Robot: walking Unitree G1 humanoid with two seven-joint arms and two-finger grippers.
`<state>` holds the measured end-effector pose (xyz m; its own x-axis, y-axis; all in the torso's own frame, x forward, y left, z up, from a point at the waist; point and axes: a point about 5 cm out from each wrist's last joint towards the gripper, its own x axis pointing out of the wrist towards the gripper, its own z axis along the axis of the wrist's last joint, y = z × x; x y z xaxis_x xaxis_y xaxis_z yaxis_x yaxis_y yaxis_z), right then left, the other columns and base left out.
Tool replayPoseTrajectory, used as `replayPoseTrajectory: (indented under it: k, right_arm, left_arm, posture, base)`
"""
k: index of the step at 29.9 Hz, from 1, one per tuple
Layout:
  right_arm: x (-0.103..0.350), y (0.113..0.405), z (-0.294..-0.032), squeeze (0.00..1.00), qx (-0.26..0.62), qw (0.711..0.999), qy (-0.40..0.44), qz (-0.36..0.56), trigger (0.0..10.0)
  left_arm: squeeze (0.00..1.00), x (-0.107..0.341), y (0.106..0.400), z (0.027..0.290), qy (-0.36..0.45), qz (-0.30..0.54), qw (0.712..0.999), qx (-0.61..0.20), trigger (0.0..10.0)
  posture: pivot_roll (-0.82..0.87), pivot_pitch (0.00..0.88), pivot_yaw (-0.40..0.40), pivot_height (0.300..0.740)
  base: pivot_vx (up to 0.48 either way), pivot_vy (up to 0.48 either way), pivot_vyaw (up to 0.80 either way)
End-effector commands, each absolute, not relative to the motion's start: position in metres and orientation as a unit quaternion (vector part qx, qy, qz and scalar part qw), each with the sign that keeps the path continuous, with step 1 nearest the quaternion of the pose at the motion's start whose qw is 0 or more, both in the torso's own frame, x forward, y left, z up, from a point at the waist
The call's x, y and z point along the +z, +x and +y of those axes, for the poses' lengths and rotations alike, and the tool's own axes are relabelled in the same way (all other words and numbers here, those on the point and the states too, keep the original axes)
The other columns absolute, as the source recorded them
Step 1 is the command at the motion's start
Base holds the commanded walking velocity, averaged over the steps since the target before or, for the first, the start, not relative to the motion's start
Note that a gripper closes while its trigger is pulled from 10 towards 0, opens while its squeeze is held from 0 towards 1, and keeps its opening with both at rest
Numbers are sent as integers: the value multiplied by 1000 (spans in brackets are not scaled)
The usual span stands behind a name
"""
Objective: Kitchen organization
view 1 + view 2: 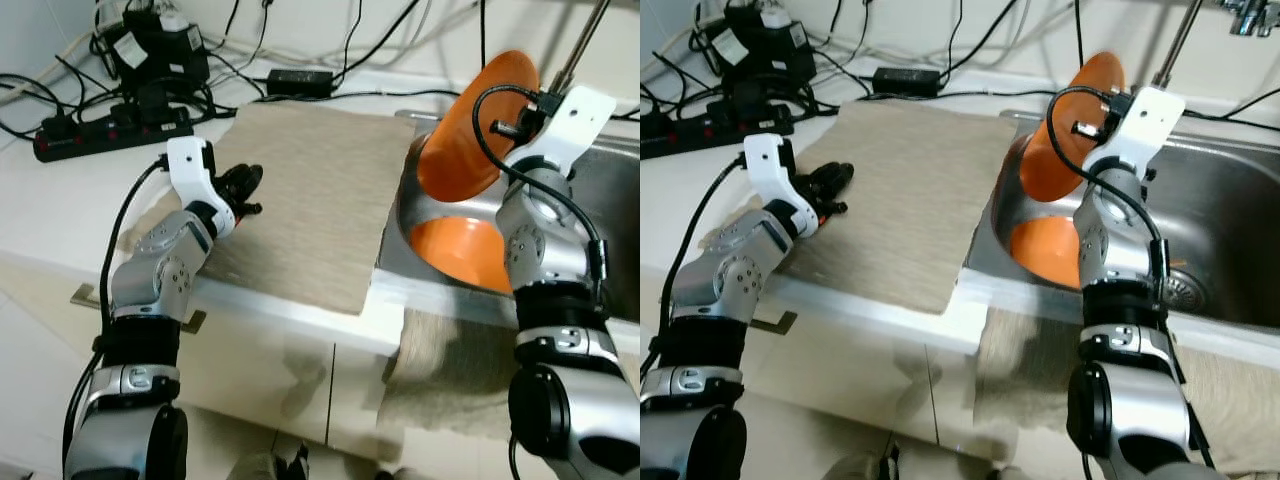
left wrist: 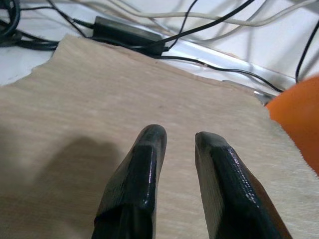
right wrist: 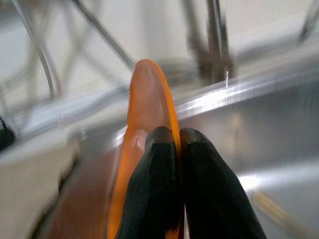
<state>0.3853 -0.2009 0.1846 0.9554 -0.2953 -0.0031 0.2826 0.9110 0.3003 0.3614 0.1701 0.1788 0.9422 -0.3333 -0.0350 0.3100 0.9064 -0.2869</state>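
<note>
My right gripper (image 3: 177, 137) is shut on the rim of an orange plate (image 1: 470, 130), holding it on edge and tilted above the left part of the steel sink (image 1: 1230, 220). A second orange plate (image 1: 455, 250) lies in the sink basin just below it. My left gripper (image 2: 179, 137) hovers low over the left side of a beige mat (image 1: 310, 190) spread on the counter. Its fingers (image 2: 144, 164) stand slightly apart, open, with nothing between them.
A black power strip (image 1: 110, 135), a black adapter (image 1: 300, 80) and several cables lie along the back of the counter. The faucet (image 1: 575, 45) rises behind the sink. A beige towel (image 1: 450, 370) hangs over the counter front below the sink.
</note>
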Motion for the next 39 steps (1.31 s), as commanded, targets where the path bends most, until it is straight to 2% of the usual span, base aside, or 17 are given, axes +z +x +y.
replayPoseTrajectory:
  k: [1,6,13,22,30,31,32,35,36,37,39]
  right_arm:
    - [190,391,-192,0,-130,975,181,-21,0]
    - [177,395,-184,0,-120,966,228,7,0]
    - [162,397,-177,0,-111,960,254,39,0]
    - [133,391,-182,0,-138,958,232,97,0]
    - [103,379,-184,0,-165,958,154,177,0]
    - [99,377,-185,0,-171,957,141,189,3020]
    - [95,375,-186,0,-176,955,133,199,10000]
    - [94,374,-186,0,-177,955,116,206,10000]
    - [95,375,-185,173,-180,955,109,209,10000]
    - [97,376,-185,580,-181,955,99,211,10000]
    - [99,377,-184,580,-184,955,88,214,10000]
  left_arm:
    - [0,184,363,172,-128,40,977,-167,10000]
    - [0,186,363,176,-120,40,978,-165,10000]
    - [0,187,363,178,-115,40,979,-163,10000]
    - [0,189,363,176,-112,41,978,-170,10000]
    - [0,189,362,176,-110,43,978,-173,10000]
    - [0,188,362,175,-110,44,978,-174,10000]
    - [0,188,362,175,-109,44,978,-174,10000]
    - [0,188,362,175,-109,45,978,-175,10000]
    - [0,187,361,175,-109,46,977,-175,10000]
    - [0,187,361,175,-109,46,977,-175,10000]
    - [0,187,361,175,-109,47,977,-175,10000]
  posture:
    - [45,11,77,740]
    - [62,16,84,740]
    - [71,22,88,740]
    - [70,29,94,740]
    - [73,35,90,740]
    - [74,35,90,740]
    - [75,35,85,740]
    - [74,35,83,740]
    - [73,34,80,740]
    - [69,32,75,740]
    - [69,32,74,740]
  base:
    - [0,0,0]
    - [0,0,0]
    - [0,0,0]
    - [0,0,0]
    - [0,0,0]
    - [0,0,0]
    - [0,0,0]
    - [0,0,0]
    - [0,0,0]
    - [0,0,0]
    - [0,0,0]
